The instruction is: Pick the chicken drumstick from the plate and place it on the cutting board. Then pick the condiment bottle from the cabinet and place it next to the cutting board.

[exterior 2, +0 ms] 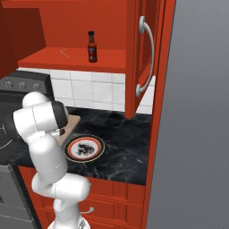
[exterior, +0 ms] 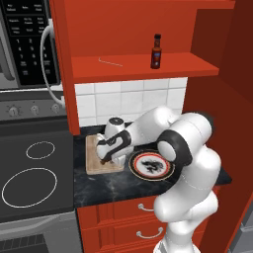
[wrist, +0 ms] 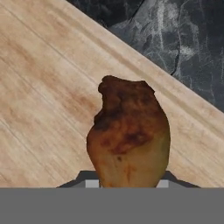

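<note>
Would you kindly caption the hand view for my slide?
Fingers shut on the chicken drumstick, held over the cutting board beside dark counter.

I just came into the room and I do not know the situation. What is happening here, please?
The robot arm holds the chicken drumstick in its shut gripper, low over the cutting board on the dark counter. The plate beside the board has no food on it now. The condiment bottle stands upright on the shelf of the open red cabinet, untouched. So the first step is nearly done, and the bottle step has not begun.
</note>
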